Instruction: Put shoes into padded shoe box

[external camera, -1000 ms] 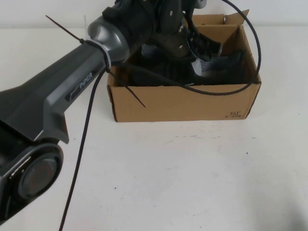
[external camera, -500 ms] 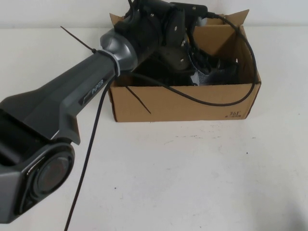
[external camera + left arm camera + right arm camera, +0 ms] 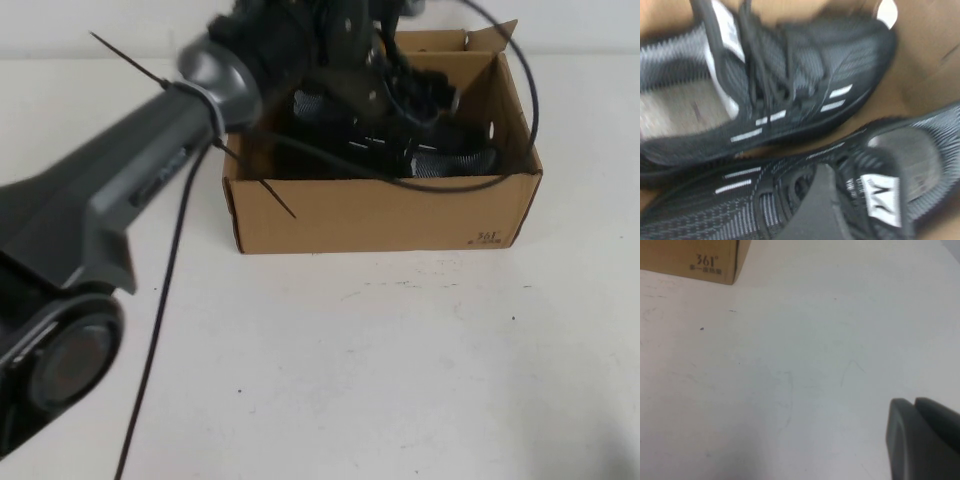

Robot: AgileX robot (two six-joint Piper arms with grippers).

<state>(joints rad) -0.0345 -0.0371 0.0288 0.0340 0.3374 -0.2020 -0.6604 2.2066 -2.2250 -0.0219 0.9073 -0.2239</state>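
The dark grey left arm [image 3: 150,170] and gripper hide much of the black knit sneakers [image 3: 400,130] inside the brown cardboard box [image 3: 380,215]. The right gripper [image 3: 922,437] is cut off at the picture's edge.

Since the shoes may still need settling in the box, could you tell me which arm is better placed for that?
Left. The left gripper is over the padded shoe box, right above both shoes. The right gripper hangs over bare table, away from the box.

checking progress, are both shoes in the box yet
Yes: both shoes lie side by side inside the box, left gripper over them; right gripper above the table.
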